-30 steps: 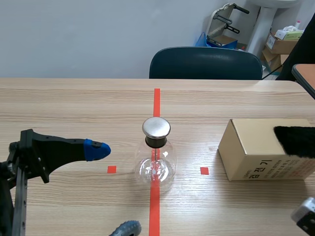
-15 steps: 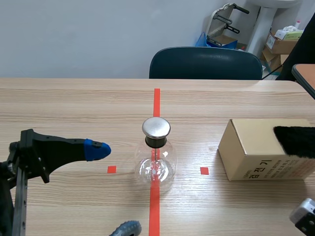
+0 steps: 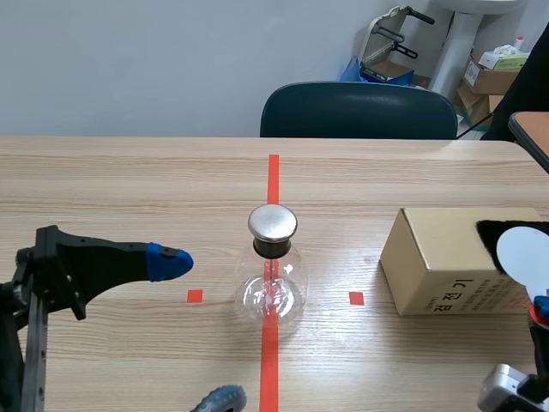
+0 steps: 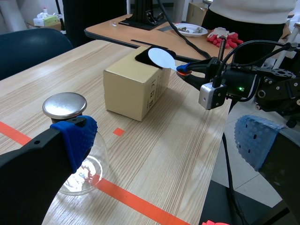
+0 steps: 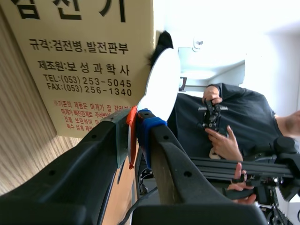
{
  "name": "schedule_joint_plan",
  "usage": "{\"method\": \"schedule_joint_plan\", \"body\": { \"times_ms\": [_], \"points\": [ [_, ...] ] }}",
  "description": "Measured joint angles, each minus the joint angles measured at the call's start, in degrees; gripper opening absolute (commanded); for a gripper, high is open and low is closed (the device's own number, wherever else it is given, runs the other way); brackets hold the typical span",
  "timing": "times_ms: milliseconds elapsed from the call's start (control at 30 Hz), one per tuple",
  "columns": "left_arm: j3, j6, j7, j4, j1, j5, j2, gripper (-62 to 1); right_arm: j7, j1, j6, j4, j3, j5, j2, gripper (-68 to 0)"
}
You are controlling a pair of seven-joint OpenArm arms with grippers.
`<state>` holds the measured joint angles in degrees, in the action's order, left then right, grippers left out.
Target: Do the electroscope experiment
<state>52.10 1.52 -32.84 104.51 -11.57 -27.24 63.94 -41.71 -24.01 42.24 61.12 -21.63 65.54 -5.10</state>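
A dark blue chair (image 3: 358, 110) stands pushed up to the far edge of the wooden table (image 3: 129, 197). Behind the chair, off toward the room's corner, cardboard boxes (image 3: 491, 79) are stacked. Just behind it sit a blue bag (image 3: 352, 69) and what may be a folded walker (image 3: 390, 34).

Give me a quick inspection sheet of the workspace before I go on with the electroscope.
Surface: wooden table, orange-red tape marks.
Job's things: electroscope flask upright on the centre line; white disc held at the black fur piece on the cardboard box.
Clutter: nothing seen.
Grippers: left gripper open, apart from the flask; right gripper shut on the white disc's handle.
Cables: black cables on the right arm.
Surroundings: chair beyond the table; person near the right arm.
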Motion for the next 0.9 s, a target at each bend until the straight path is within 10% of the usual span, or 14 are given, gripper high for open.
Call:
{"method": "schedule_joint_plan", "body": {
  "times_ms": [267,500,900],
  "points": [
    [0.00,-1.05,-0.24,0.00,0.00,0.00,0.00,1.4,0.24,0.00,0.00,0.00,0.00,-0.04,0.00,-66.5],
    [0.00,-1.07,-0.26,0.00,0.02,0.02,0.00,-27.0,4.61,-0.17,-0.35,3.67,0.00,-0.17,-0.02,-66.5],
    [0.00,-2.97,0.70,-0.07,3.39,-0.02,0.00,-39.3,16.39,-0.15,-0.72,19.15,7.39,-1.68,-0.96,-66.5]
  ]
}}
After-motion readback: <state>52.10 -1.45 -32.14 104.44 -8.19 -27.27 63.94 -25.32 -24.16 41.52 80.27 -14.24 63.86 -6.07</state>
